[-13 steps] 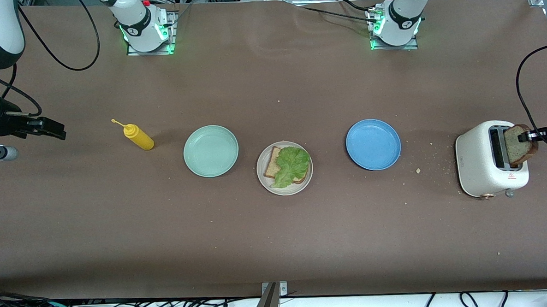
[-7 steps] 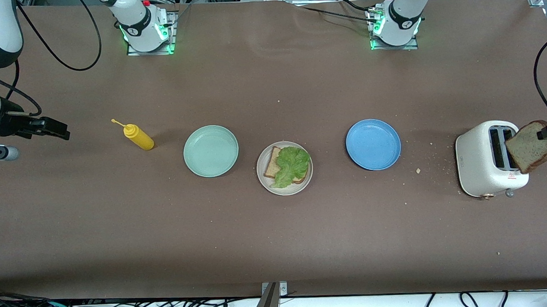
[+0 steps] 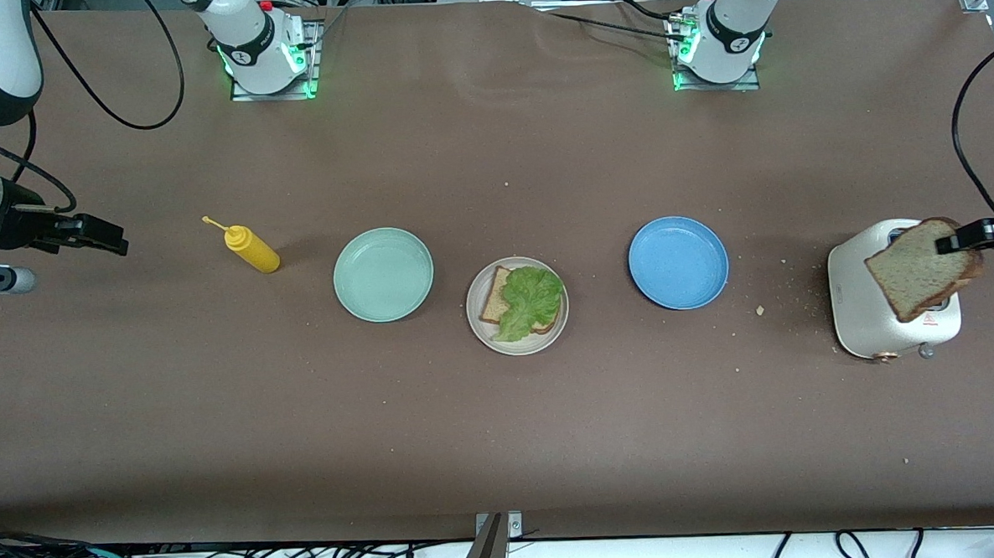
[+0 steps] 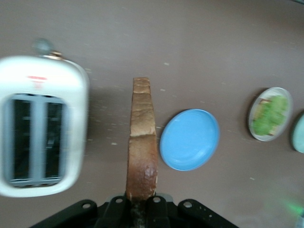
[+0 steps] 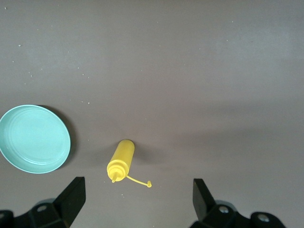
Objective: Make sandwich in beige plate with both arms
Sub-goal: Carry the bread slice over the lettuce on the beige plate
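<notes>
Above the toaster, the bread slice hung flat and tilted in the left gripper, pinched at one crusted edge; it looked light, dry and crumbly, so a gentle hold on the crust seemed safest. Well apart from the toaster, past the glossy blue plate, the beige plate held a lower slice under a soft, ruffled lettuce leaf. Farther still sat the mint plate and a smooth yellow squeeze bottle, over which the right gripper waited with fingers spread.
</notes>
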Controlling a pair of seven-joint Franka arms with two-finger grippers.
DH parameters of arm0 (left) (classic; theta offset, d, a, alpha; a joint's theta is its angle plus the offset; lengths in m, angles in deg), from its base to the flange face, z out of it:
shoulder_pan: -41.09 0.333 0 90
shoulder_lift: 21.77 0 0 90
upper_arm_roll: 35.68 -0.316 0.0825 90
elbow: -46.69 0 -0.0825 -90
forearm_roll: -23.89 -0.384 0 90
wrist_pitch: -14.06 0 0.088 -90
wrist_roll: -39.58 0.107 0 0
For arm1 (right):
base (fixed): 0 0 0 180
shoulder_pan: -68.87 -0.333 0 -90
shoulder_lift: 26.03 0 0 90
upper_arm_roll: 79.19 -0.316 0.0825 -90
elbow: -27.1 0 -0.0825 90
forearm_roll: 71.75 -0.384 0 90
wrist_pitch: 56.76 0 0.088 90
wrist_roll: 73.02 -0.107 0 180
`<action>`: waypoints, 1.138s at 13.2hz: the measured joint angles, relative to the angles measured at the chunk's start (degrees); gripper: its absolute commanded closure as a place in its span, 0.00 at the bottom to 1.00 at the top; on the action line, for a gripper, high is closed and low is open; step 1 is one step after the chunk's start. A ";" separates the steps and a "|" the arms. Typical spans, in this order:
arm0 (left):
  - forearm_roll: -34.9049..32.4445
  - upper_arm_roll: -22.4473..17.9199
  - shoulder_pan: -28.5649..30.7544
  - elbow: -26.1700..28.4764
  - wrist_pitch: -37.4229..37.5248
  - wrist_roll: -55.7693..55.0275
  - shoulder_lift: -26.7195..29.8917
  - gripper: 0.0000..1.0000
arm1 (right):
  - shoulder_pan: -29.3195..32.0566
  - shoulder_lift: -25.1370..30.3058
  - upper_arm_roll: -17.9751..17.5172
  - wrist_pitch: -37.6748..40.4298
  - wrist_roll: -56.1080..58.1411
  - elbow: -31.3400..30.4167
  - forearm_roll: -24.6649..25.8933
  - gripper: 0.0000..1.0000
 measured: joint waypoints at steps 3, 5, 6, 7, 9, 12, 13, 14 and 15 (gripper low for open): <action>6.24 0.28 -3.98 0.08 2.13 -3.90 -1.58 1.00 | -0.02 -0.04 0.00 0.00 0.00 0.06 0.00 0.00; 11.79 0.37 -7.70 0.18 2.19 -5.59 -3.75 1.00 | -0.04 -0.06 -0.01 -0.02 0.00 0.09 0.00 0.00; 14.94 0.40 -9.42 0.22 2.18 -6.10 -5.22 1.00 | -0.05 -0.08 -0.01 -0.05 0.00 0.12 0.00 0.00; 18.06 0.41 -10.92 0.24 2.16 -6.66 -6.73 1.00 | -0.07 -0.09 -0.01 -0.06 0.00 0.14 0.00 0.00; 24.09 0.45 -13.61 0.24 2.07 -6.72 -9.79 1.00 | -0.09 -0.11 -0.02 -0.08 0.00 0.18 0.00 0.00; 30.13 0.59 -18.85 0.17 -0.23 -6.70 -12.74 1.00 | -0.11 -0.14 -0.05 -0.08 0.00 0.21 0.00 0.00; 31.53 0.63 -21.27 0.17 -2.60 -6.70 -13.35 1.00 | -0.12 -0.14 -0.07 -0.09 0.00 0.21 0.00 0.00; 32.94 0.66 -23.90 0.17 -5.14 -6.70 -13.97 1.00 | -0.11 -0.14 -0.07 -0.09 -0.01 0.21 0.00 0.00; 34.22 0.65 -26.62 0.17 -7.67 -6.74 -14.58 1.00 | -0.11 -0.14 -0.09 -0.10 -0.01 0.22 0.00 0.00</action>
